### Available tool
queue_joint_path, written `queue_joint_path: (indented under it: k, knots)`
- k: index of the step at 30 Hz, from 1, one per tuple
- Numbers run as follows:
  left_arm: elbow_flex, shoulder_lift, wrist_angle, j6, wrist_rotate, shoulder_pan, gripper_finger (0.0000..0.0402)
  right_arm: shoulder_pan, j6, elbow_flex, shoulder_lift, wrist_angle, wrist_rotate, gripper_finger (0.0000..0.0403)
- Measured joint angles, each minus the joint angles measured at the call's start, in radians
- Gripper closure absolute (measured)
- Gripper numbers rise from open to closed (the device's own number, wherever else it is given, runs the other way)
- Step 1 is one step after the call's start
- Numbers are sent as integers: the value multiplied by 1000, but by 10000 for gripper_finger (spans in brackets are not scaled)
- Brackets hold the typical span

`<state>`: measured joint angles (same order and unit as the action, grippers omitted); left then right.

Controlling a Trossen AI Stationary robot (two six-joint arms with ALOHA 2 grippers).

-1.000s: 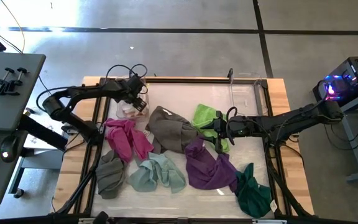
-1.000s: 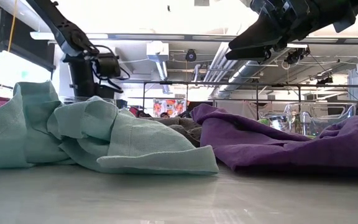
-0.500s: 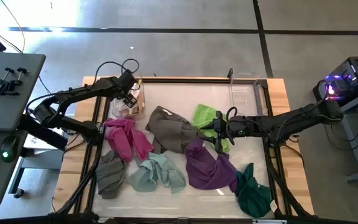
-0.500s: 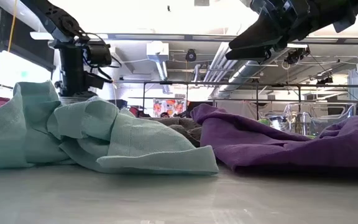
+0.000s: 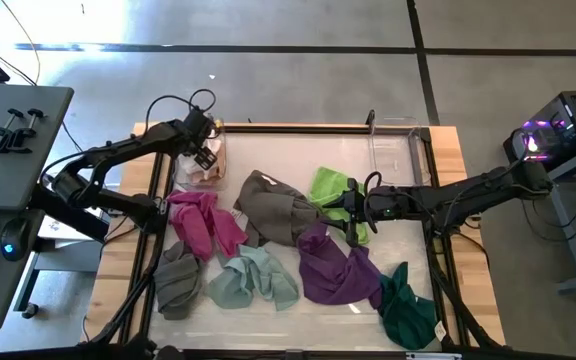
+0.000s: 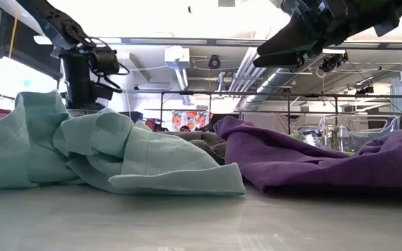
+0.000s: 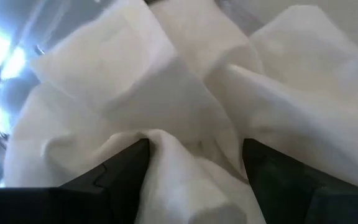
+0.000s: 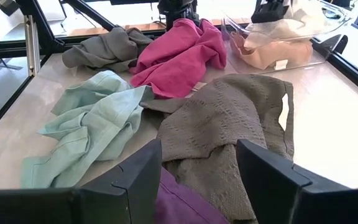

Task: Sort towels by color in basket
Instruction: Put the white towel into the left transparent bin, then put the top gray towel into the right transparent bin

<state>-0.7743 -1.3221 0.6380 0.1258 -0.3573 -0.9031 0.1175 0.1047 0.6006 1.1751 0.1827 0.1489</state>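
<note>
— Where's my left gripper (image 5: pixel 205 152)?

— Upper left of the overhead picture, over the clear bin (image 8: pixel 291 46). Its jaws stand wide, a cream towel (image 7: pixel 185 93) bunched between the fingers (image 7: pixel 120 171).

— And my right gripper (image 5: pixel 349 213)?

— Mid-frame, open, empty, above the grey-brown towel (image 5: pixel 273 208), beside the lime green towel (image 5: pixel 329 184).

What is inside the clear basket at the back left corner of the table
The clear basket holds a cream towel over a pale pink towel; the open left gripper hovers there. Anything deeper is hidden.
</note>
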Motion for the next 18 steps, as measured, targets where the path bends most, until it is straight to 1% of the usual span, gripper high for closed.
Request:
queue_joint_path:
  k: [7, 12, 18]
  knots:
    - [-111, 44, 210, -90, 118, 0, 129, 0, 0, 0, 0, 1, 0, 199]
    - [-194, 87, 288, -181, 112, 18, 129, 0, 0, 0, 0, 1, 0, 199]
    - [-244, 147, 280, -217, 112, 84, 129, 0, 0, 0, 0, 1, 1, 199]
